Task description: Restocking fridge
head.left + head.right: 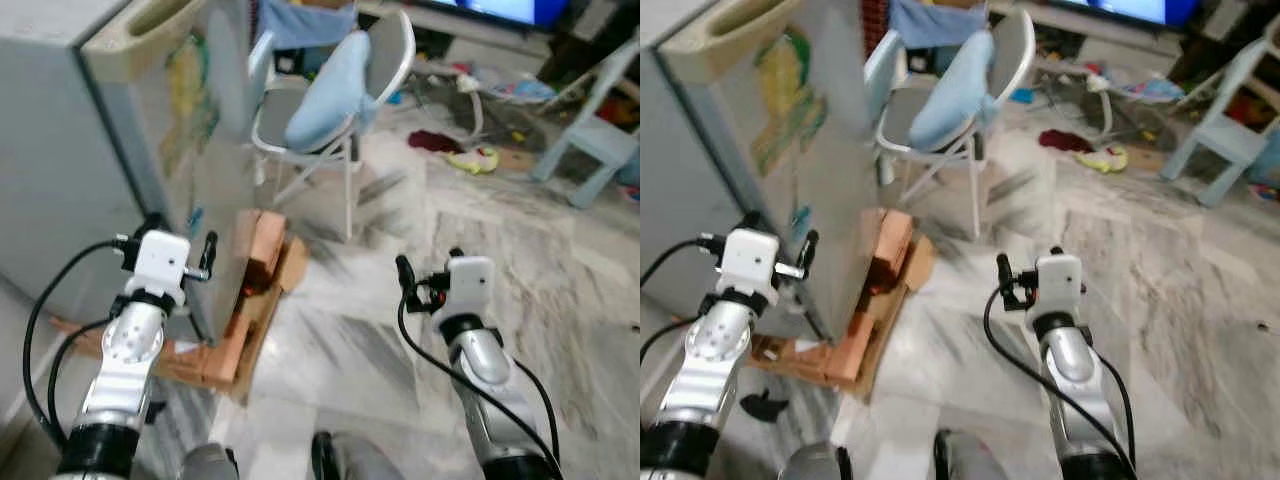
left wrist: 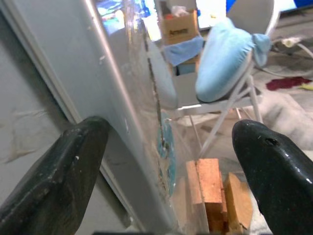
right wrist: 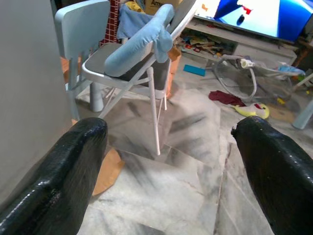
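Observation:
A grey fridge (image 1: 130,150) stands at my left with its door shut and a faded sticker on its front. My left gripper (image 1: 180,245) is raised close to the fridge's front corner, fingers open, nothing between them; its wrist view looks along the fridge's corner edge (image 2: 122,122). My right gripper (image 1: 425,275) hangs over the marble floor to the right, open and empty. No item for stocking is held.
Flattened cardboard and orange bricks (image 1: 255,290) lie at the fridge's foot. A folding chair (image 1: 330,100) with a light blue cushion stands behind. Toys and a red cloth (image 1: 435,140) litter the floor farther back, beside a pale blue plastic chair (image 1: 600,130).

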You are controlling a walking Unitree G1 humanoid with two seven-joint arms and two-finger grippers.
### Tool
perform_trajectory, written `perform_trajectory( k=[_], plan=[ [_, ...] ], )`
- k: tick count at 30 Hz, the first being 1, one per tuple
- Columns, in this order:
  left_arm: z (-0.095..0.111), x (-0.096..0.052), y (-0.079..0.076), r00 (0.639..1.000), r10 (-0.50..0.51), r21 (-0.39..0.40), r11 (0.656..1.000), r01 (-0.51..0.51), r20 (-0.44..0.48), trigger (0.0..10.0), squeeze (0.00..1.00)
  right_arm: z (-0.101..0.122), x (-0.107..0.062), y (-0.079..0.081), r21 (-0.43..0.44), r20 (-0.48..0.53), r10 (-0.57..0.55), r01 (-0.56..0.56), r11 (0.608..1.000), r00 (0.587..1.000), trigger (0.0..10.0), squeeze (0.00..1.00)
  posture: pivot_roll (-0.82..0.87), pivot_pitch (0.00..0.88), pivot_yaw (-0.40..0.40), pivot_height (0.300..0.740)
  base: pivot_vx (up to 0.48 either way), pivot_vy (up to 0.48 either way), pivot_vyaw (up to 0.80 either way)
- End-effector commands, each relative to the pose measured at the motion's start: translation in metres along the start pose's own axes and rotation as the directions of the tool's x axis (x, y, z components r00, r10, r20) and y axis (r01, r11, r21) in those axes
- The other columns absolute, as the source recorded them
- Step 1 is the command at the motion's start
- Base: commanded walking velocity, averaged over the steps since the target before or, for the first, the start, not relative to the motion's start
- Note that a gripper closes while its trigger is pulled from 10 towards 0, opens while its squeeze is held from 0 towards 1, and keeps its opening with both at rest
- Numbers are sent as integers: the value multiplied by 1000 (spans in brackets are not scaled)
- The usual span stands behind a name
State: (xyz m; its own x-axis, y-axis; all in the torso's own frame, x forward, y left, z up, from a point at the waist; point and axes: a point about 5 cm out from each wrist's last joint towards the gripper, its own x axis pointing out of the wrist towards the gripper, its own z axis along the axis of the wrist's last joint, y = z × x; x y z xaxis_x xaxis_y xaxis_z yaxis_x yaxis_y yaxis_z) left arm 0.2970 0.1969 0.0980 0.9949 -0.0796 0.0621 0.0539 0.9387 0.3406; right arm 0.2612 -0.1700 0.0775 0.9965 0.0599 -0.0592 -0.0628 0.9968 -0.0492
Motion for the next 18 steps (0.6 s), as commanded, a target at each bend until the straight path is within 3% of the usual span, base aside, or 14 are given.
perform_trajectory(
  k=[1, 3, 4, 11, 13, 18],
  plan=[
    [2, 12, 15, 996, 90, 1, 996, -90, -21, 10000, 0, 9, 0, 1, -4, 33, 3, -3, 1000, 999, 10000, 0, 37, 113, -107, 740, 0, 0, 0],
    [2, 17, 19, 990, 135, -4, 991, -135, -36, 10000, 0, 9, 0, 1, -6, 34, 2, -1, 1000, 999, 10000, 0, 25, 116, -102, 740, 0, 0, 0],
    [2, 22, 23, 985, 167, -44, 985, -170, -50, 10000, 0, 10, -2, 0, -9, 36, -2, 2, 1000, 999, 10000, 0, 16, 118, -100, 740, 0, 0, 0],
    [-2, 24, 26, 974, 209, -134, 967, -219, -81, 10000, 0, 9, -5, -3, -15, 30, -9, 9, 1000, 1000, 10000, 0, 15, 122, -100, 740, 0, 0, 0],
    [-2, 27, 25, 976, 206, -138, 967, -215, -76, 10000, 0, 9, -5, -2, -16, 29, -6, 6, 1000, 1000, 10000, 0, 15, 122, -100, 740, 0, 0, 0],
    [13, 37, 11, 996, 89, -182, 979, -88, -2, 10000, 0, 10, -2, 0, -16, 29, 1, 0, 1000, 1000, 10000, 0, 21, 120, -100, 740, 0, 0, 0]
  ],
)
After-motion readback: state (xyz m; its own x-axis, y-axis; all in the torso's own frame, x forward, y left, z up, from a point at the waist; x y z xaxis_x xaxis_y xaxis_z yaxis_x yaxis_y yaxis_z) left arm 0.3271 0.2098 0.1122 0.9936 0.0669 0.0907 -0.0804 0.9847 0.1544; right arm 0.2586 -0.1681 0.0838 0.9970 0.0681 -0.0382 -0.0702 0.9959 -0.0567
